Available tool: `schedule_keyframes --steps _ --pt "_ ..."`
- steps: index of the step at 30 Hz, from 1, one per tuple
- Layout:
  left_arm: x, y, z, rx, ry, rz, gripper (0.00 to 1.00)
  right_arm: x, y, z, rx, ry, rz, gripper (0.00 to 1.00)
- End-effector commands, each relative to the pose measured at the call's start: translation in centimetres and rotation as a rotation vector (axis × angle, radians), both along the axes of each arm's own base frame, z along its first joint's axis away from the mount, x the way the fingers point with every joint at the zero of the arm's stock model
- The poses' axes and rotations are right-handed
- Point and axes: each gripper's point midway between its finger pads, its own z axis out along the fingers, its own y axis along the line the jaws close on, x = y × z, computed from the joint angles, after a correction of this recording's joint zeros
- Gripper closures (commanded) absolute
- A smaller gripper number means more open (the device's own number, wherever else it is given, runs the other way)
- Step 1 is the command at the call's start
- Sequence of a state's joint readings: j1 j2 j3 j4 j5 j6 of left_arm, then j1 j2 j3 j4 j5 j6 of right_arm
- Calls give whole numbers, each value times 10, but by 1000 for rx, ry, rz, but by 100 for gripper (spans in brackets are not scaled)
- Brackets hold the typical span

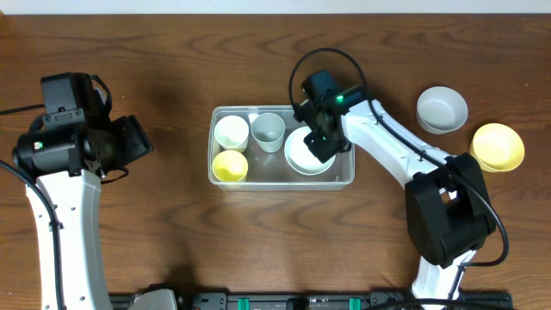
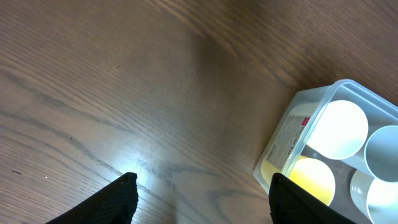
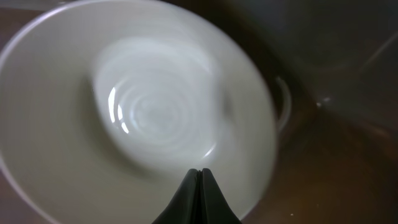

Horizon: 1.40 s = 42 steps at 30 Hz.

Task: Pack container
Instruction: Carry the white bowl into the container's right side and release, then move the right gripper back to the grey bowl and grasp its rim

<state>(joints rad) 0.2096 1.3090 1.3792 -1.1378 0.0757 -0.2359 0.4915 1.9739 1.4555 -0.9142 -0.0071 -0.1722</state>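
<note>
The clear plastic container (image 1: 280, 183) stands mid-table and holds a white cup (image 1: 231, 131), a second white cup (image 1: 268, 130), a yellow bowl (image 1: 230, 165) and a white bowl (image 1: 301, 158). My right gripper (image 1: 319, 143) is inside the container's right end, just above the white bowl (image 3: 143, 118). Its fingers (image 3: 200, 174) are pressed together with nothing seen between them. My left gripper (image 2: 202, 193) is open and empty over bare wood left of the container (image 2: 287, 134), which shows at the right of the left wrist view.
A white bowl (image 1: 442, 109) and a yellow bowl (image 1: 498, 146) sit on the table to the right of the container. The right arm's base stands at the front right (image 1: 448, 215). The left arm stands at the left (image 1: 65, 146).
</note>
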Motion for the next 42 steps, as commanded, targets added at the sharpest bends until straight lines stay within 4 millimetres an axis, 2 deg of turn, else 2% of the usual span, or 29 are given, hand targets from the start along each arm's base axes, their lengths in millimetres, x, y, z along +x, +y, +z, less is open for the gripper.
schedule_keyframes --steps 1,6,20,24,28,37,40,42 --pt "-1 1 0 -5 -1 11 32 6 -7 -5 -10 -8 -37 98" --pt "-1 1 0 -5 -1 11 32 21 -20 -3 -68 -82 -141 96" --pt "-1 2 0 -5 -1 11 32 23 -24 -2 -81 -96 -174 93" --pt "-1 2 0 -5 -1 11 32 29 -36 -1 -120 -127 -248 93" --pt "-1 2 0 -5 -1 11 32 30 -37 -1 -123 -130 -254 93" --pt "-1 1 0 -5 -1 11 32 31 -34 0 -105 -131 -251 91" --pt "-1 2 0 -5 -1 11 32 26 -17 8 -23 -109 -230 89" --pt "-1 2 0 -5 -1 11 32 26 -3 26 39 -126 -213 87"
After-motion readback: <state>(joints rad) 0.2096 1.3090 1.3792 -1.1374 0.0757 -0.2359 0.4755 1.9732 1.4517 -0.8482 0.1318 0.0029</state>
